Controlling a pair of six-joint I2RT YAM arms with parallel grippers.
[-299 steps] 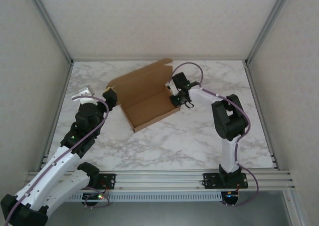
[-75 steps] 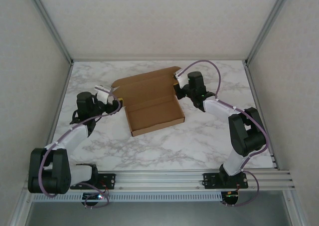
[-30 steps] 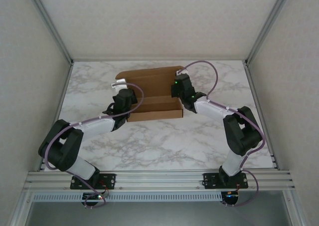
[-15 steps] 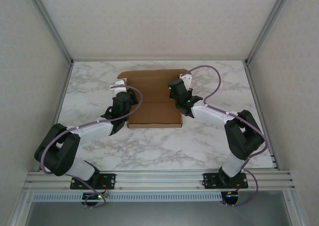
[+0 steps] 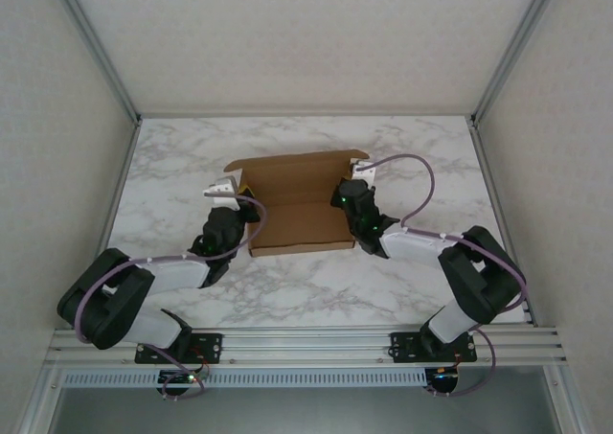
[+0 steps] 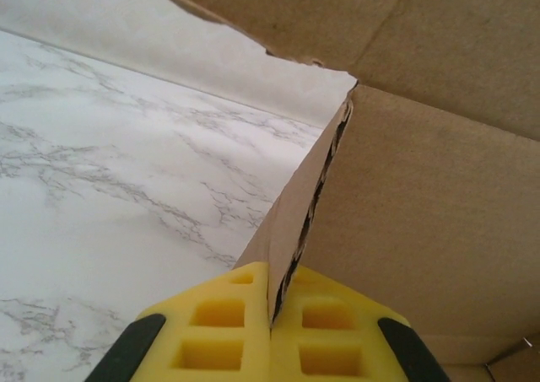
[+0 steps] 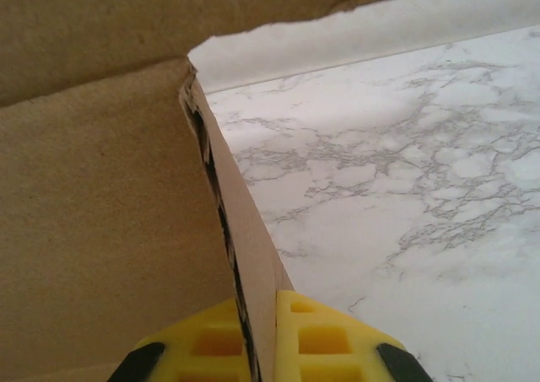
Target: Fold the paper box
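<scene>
Task item: brown cardboard mailer box [image 5: 297,204], centre of the top view, on the white marble table [image 5: 431,156]; side walls upright, rear lid panel raised.
Left jaws: left gripper [image 6: 272,314], yellow pads clamped on the box's left side wall.
Right jaws: right gripper [image 7: 263,336], yellow pads clamped on the box's right side wall.

A plain brown paper box [image 5: 299,204] is sitting centre frame on a white table [image 5: 316,281] veined with grey marbling; yellow finger pads [image 6: 245,336] are showing along the bottom edge.
</scene>
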